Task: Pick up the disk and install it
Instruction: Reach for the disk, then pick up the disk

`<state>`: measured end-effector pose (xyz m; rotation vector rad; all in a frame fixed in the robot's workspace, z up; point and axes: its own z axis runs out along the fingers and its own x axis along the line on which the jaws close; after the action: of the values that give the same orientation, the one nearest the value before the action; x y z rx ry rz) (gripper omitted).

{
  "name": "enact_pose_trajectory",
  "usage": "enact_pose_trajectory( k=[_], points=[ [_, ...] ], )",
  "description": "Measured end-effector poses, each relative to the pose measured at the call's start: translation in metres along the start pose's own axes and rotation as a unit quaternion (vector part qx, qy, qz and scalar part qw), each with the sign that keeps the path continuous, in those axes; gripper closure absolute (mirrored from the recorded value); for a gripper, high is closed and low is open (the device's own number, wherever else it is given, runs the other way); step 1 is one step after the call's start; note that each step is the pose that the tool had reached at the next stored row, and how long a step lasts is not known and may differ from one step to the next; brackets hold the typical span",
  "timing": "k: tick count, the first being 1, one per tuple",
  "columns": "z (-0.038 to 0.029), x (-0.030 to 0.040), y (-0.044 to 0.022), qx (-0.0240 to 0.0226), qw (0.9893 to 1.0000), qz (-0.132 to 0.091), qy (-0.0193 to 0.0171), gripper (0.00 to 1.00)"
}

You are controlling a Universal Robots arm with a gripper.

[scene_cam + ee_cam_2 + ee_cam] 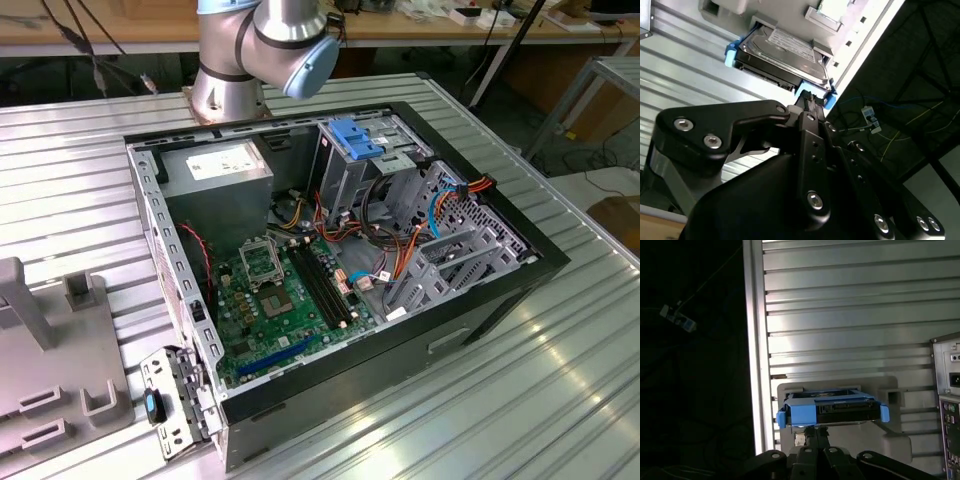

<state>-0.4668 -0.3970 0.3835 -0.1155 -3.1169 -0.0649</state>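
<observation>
Ribbed metal table held a grey cradle near its edge, the disk seated in it. In the first wrist view the hand sat at its blue rail — clenched, but whether holding it, I couldn't tell. An off-centre hold risked tilting and jamming it.

arm: shoulder joint above base | gripper: pointing downward

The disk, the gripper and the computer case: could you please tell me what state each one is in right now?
Disk: standing upright in the grey holder, not lifted.
Gripper: right at the disk's near edge; shut; contact cannot be told.
Computer case: on its side on the ridged table, side panel off, interior exposed.
Blue bracket: seated on top of the drive cage.
</observation>
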Motion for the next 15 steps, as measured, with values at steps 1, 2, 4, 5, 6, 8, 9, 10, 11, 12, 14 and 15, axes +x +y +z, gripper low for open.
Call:
enact_pose_trajectory(
  k=[1,2,4,5,6,8,9,10,11,12,14,15],
  points=[
    [0.0000,0.0000,0.0000,0.0000,1.0000,0.000,0.0000,0.89],
    [-0.0001,0.0001,0.0000,0.0000,1.0000,0.000,0.0001,0.89],
    [0.0000,0.0004,0.0000,0.0000,1.0000,0.000,0.0001,0.89],
    [0.0001,0.0006,0.0000,0.0000,1.0000,0.000,0.0000,0.89],
    [0.0001,0.0008,-0.0001,0.0000,1.0000,0.000,0.0001,0.89],
    [0.0001,0.0010,-0.0001,0.0000,1.0000,0.000,0.0001,0.89],
    [0.0001,0.0010,-0.0001,0.0000,1.0000,0.000,0.0001,0.89],
    [0.0001,0.0012,-0.0001,0.0000,1.0000,0.000,0.0001,0.89],
    [0.0002,0.0013,-0.0001,0.0000,1.0000,0.000,0.0001,0.89],
    [0.0002,0.0015,-0.0001,0.0000,1.0000,0.000,0.0001,0.89],
    [0.0003,0.0015,-0.0001,0.0004,0.9998,-0.018,0.0007,0.89],
    [0.0002,0.0015,-0.0001,0.0010,0.9991,-0.042,0.0018,0.89]
  ],
)
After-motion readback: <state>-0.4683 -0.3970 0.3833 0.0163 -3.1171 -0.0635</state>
